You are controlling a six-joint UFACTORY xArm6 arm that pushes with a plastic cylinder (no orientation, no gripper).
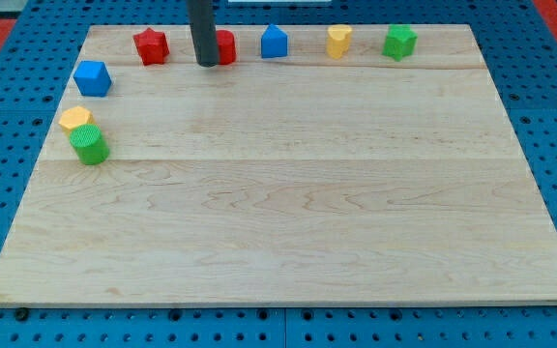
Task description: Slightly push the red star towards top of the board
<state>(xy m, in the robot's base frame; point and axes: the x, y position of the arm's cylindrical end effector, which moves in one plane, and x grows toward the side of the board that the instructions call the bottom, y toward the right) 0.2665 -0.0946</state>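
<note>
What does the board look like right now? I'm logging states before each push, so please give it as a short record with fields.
tip: my tip rests on the board near the view's top, between the two red blocks
red star: red star to the view's left of the tip, apart from it
red block: red block partly hidden behind the rod, shape unclear
top row, rightward: blue block, yellow block, green block
left edge: blue cube; yellow block touching green cylinder
board: wooden board
</note>
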